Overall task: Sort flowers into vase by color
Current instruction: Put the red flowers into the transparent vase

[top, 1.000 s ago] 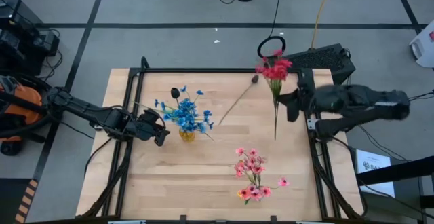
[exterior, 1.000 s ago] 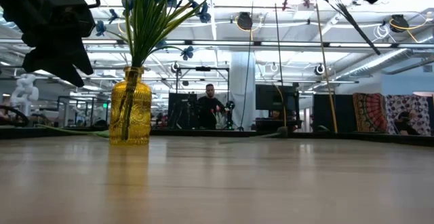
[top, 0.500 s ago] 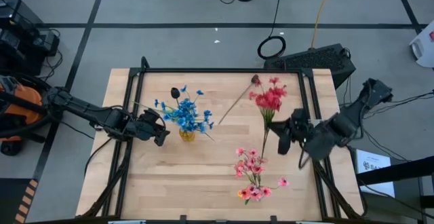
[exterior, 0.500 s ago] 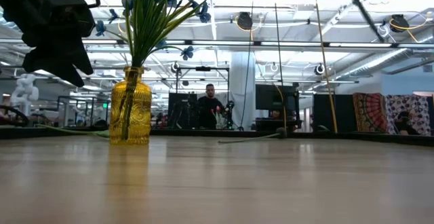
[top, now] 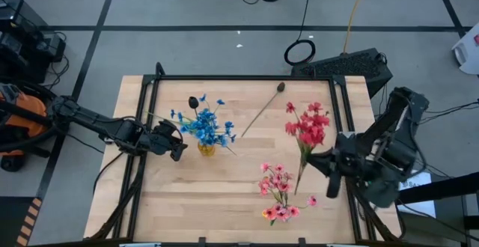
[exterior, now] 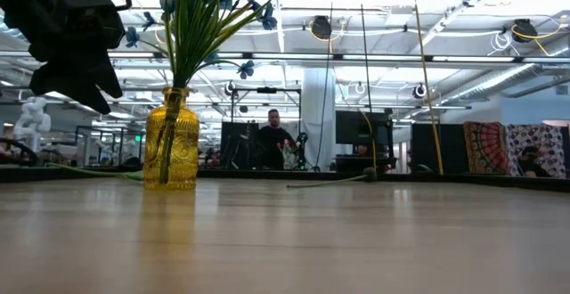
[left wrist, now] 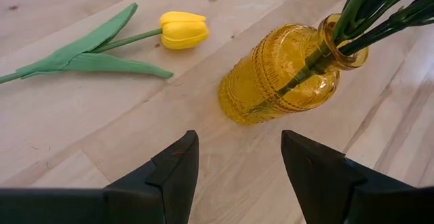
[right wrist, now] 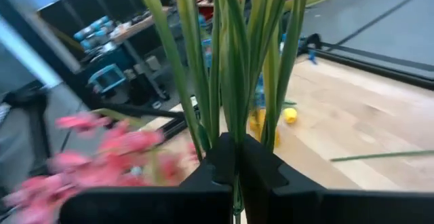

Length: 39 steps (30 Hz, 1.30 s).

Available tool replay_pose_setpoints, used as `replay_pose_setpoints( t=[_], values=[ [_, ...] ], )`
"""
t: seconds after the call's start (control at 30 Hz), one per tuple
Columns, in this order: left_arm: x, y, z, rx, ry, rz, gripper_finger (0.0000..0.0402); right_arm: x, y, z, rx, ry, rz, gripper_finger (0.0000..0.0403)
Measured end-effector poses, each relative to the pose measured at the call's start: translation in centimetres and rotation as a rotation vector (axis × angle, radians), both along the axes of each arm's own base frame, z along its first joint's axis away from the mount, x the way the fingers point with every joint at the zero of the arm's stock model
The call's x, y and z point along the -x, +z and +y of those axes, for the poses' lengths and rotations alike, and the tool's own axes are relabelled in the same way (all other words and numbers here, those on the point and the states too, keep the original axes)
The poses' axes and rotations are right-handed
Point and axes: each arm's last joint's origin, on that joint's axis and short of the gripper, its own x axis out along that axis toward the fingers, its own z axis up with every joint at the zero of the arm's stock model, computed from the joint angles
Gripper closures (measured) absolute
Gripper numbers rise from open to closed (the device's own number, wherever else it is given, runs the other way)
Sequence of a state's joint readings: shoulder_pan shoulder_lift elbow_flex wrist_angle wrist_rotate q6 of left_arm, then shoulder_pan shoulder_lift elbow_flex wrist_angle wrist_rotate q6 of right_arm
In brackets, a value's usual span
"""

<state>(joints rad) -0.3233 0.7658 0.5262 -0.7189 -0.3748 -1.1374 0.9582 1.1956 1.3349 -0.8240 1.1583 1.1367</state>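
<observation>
While the right gripper [top: 331, 162] hangs above the table's right side, its fingers [right wrist: 224, 163] are pressed together on the green stems of the red flower spray [top: 307, 127], whose blossoms fan out beyond the fingertips toward the table's back edge. The left gripper [left wrist: 237, 159] hovers with its fingers partly open and empty, just beside the yellow glass vase [left wrist: 281, 75] holding the blue flowers [top: 203, 123], with a yellow tulip [left wrist: 182, 29] lying on the wood nearby.

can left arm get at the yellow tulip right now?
Probably yes. The left gripper is open and empty beside the yellow vase; the tulip lies flat on bare table, nothing between them.
</observation>
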Motion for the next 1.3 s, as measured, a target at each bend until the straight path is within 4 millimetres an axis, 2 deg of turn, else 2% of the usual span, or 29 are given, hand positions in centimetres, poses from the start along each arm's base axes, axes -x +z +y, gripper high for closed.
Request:
replay_pose_setpoints(
  t=[0.17, 0.5, 0.7, 0.8, 0.97, 1.3],
  values=[
    [0.0, 0.0, 0.0, 0.000, 0.000, 0.000, 0.0188, 1.1, 1.6, 1.9, 0.012, 0.089, 0.006, 0.0402],
    [0.0, 0.0, 0.0, -0.001, -0.002, 0.001, 0.0188, 3.9, 0.8, 5.9, -0.029, 0.250, 0.018, 0.0402],
    [0.0, 0.0, 0.0, -0.066, -0.080, 0.020, 0.0188, 6.5, 1.3, 7.2, -0.071, 0.363, -0.010, 0.0402],
    [0.0, 0.0, 0.0, -0.067, -0.081, 0.020, 0.0188, 7.2, 1.5, 7.6, -0.011, 0.367, -0.050, 0.0402],
    [0.0, 0.0, 0.0, -0.066, -0.080, 0.020, 0.0188, 6.8, 1.7, 8.5, 0.088, 0.326, -0.099, 0.0402],
    [0.0, 0.0, 0.1, -0.083, -0.069, 0.019, 0.0188, 2.6, -0.4, 10.6, 0.240, 0.217, -0.071, 0.0403]
  ],
)
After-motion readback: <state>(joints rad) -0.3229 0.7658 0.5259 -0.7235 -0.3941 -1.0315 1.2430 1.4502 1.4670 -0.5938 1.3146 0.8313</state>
